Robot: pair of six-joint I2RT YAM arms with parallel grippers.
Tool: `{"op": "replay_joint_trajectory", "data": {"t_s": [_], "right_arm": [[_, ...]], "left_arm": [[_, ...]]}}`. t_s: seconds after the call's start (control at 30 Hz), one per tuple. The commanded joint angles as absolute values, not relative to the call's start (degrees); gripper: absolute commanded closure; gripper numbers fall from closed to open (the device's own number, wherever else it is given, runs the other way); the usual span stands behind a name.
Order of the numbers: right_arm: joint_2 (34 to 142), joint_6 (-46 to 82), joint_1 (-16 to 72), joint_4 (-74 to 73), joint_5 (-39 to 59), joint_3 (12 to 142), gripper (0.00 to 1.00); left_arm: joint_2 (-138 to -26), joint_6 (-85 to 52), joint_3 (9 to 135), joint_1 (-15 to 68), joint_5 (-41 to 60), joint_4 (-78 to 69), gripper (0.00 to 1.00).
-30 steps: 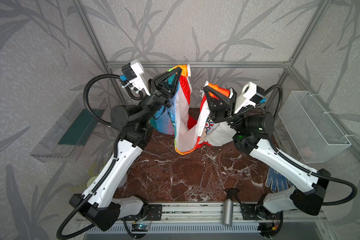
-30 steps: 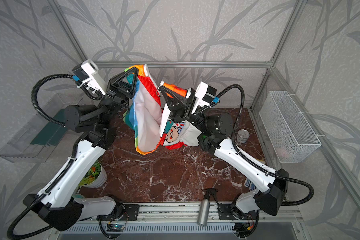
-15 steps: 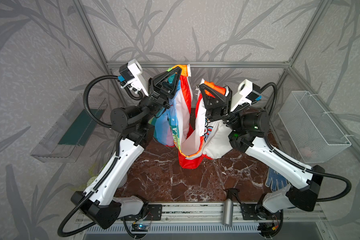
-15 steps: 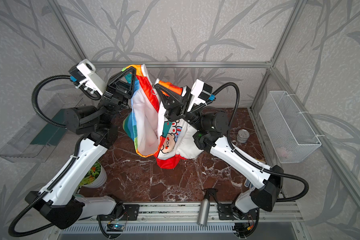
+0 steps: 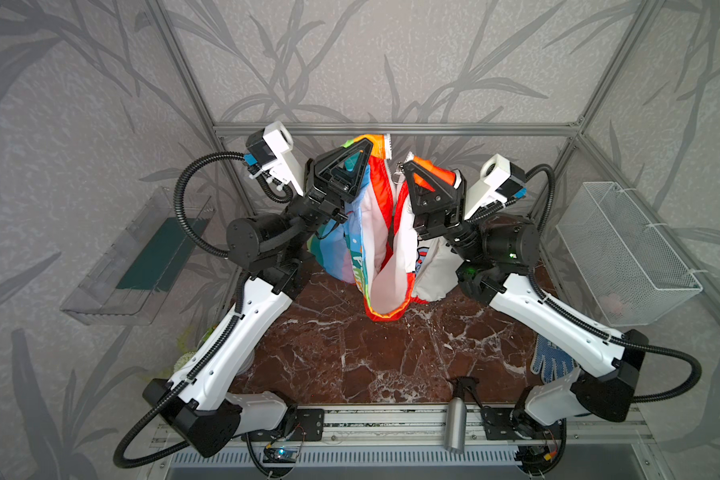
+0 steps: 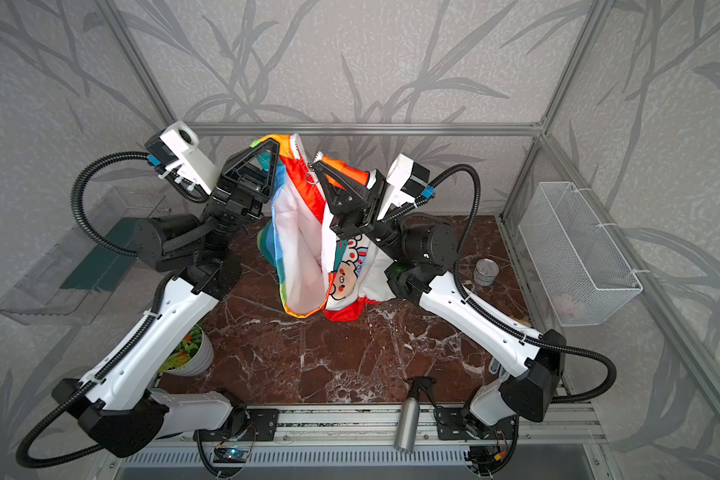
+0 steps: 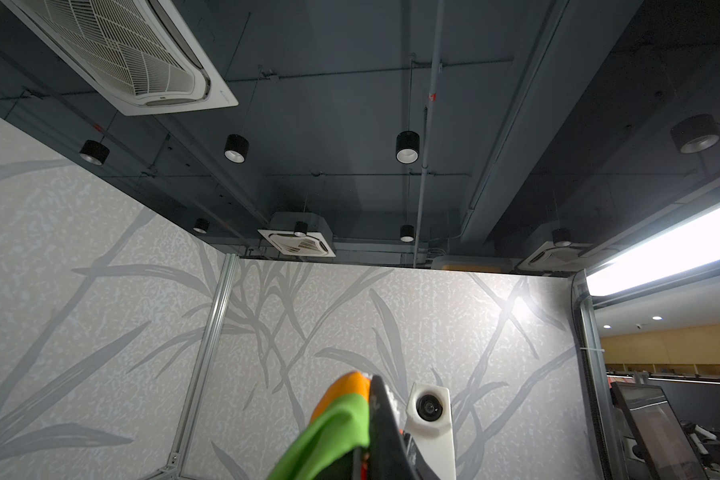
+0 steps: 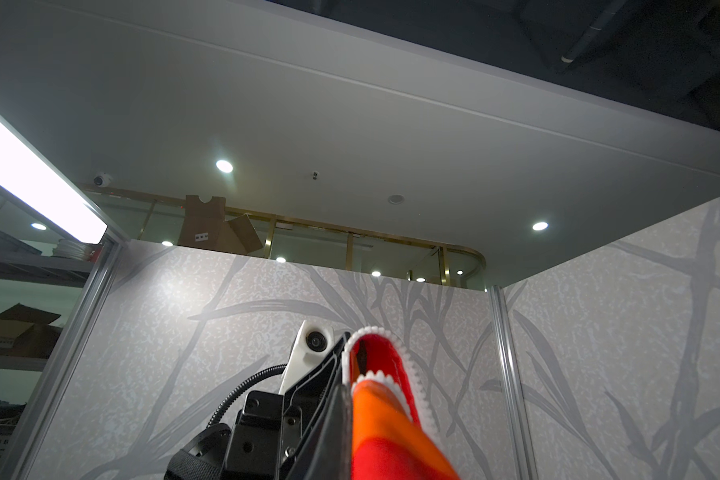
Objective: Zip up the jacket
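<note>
Barely started, I judge: the jacket (image 5: 381,266) hangs open over the bench (image 5: 350,353), white lining showing. The left fingers (image 5: 361,146) clamp the striped front edge, the right fingers (image 5: 411,172) clamp the red one beside the zip pull (image 5: 399,174) (edges apart); joining them and the whole run remain.

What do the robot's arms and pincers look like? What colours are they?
The left arm and right arm have white shells with black joints. A ribbed black cable loops beside each. The left pincer and right pincer are black open triangles. Behind each sits a white camera block with a blue patch. A small green light glows on the right arm.
</note>
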State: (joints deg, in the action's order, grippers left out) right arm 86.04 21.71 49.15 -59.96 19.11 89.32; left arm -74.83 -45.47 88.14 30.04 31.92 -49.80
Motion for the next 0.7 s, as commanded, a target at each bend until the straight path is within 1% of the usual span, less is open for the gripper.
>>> {"op": "replay_joint_trajectory", "data": {"t_s": [0.0, 0.67], "right_arm": [[86.39, 23.99, 49.65, -64.10, 19.38, 91.85, 1.00], [84.72, 23.99, 49.66, -65.28, 18.15, 89.65, 1.00]], "left_arm": [[-75.06, -45.26, 90.61, 30.65, 32.43, -52.89, 1.00], [-74.06, -43.46, 90.01, 31.81, 31.86, -51.09, 1.00]]}}
